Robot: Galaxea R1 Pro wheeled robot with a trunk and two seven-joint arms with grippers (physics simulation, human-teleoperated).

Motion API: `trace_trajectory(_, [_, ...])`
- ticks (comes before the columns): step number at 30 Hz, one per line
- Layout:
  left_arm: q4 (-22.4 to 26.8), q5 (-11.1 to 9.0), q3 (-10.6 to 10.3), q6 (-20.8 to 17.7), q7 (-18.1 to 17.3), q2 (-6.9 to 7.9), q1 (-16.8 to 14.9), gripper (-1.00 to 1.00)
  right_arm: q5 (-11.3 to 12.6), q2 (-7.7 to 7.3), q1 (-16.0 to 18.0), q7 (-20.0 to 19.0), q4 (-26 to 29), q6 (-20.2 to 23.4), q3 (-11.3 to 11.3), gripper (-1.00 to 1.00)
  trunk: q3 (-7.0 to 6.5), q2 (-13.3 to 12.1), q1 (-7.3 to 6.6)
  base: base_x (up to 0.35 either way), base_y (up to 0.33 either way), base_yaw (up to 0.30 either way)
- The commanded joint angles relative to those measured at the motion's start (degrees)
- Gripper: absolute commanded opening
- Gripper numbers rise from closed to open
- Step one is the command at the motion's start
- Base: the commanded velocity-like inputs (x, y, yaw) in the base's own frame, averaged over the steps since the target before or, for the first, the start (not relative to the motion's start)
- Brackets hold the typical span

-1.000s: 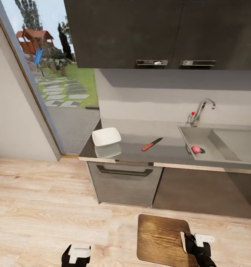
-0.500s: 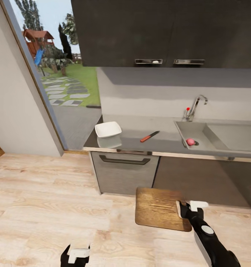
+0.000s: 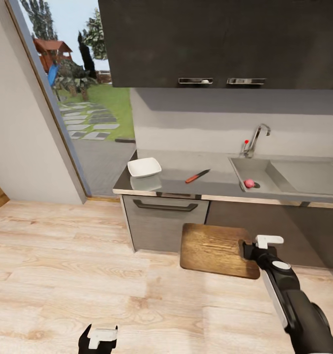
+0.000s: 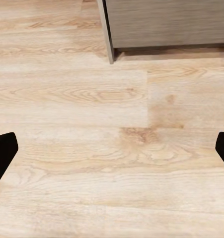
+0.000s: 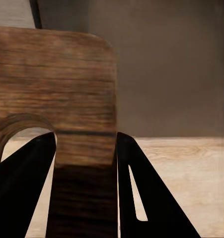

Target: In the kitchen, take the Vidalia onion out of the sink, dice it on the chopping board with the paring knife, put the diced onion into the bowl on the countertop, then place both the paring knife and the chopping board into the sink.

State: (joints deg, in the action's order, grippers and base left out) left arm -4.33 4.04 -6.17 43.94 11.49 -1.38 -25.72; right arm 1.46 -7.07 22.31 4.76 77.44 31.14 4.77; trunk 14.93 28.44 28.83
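Note:
My right gripper (image 3: 249, 250) is shut on the right edge of the brown wooden chopping board (image 3: 213, 250), holding it flat in the air in front of the cabinets. The right wrist view has both fingers (image 5: 136, 188) clamped on the board (image 5: 52, 84) beside its handle slot. The pinkish Vidalia onion (image 3: 249, 183) lies in the steel sink (image 3: 279, 177) by the drain. The red-handled paring knife (image 3: 197, 176) lies on the grey countertop (image 3: 176, 184), and the white bowl (image 3: 144, 167) stands at its left end. My left gripper (image 3: 98, 339) hangs low over the floor, open, fingers (image 4: 2, 153) wide apart.
Dark wall cabinets (image 3: 220, 39) hang above the counter. A chrome tap (image 3: 257, 137) with a red knob stands behind the sink. A glass door at the left opens on a garden. Light wooden floor (image 3: 63, 265) spreads before the dark cabinet fronts (image 3: 164, 221).
My right arm has lifted the chopping board higher and farther toward the counter. The head view has shifted, so the counter shows smaller and farther. The left gripper stays low.

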Motion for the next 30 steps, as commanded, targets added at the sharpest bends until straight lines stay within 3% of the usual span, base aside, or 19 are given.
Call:
trace_trajectory(1, [-0.24,0.41,-0.33,0.27,0.61,-0.03,-0.12,1.0,0.23,-0.07,0.02,0.37,1.33,1.18,-0.05,-1.0,0.1,0.1,0.03,-0.003,0.0,0.0])
trace_trajectory(2, [-0.24,0.44,-0.34,0.27,0.62,-0.02,-0.12,1.0,0.27,-0.17,0.02,0.48,5.16,3.85,0.01,-1.0,0.1,0.1,0.03,0.0,0.0,0.0])
trace_trajectory(9, [-0.24,0.38,-0.31,0.13,0.64,-0.02,-0.12,1.0,0.3,-0.22,0.13,0.51,11.22,10.79,0.06,-1.0,0.1,0.1,0.03,0.0,0.0,0.0])
trace_trajectory(23, [-0.24,0.36,-0.25,0.1,0.64,-0.02,-0.12,1.0,0.3,-1.0,1.1,0.51,12.04,14.82,0.06,-1.0,0.1,0.1,0.03,0.076,0.0,0.0])
trace_trajectory(30, [-0.24,0.36,-0.25,0.1,0.64,-0.02,-0.12,1.0,0.3,-1.58,5.43,0.51,12.12,18.9,0.06,-1.0,0.1,0.1,0.03,0.285,0.0,0.0])
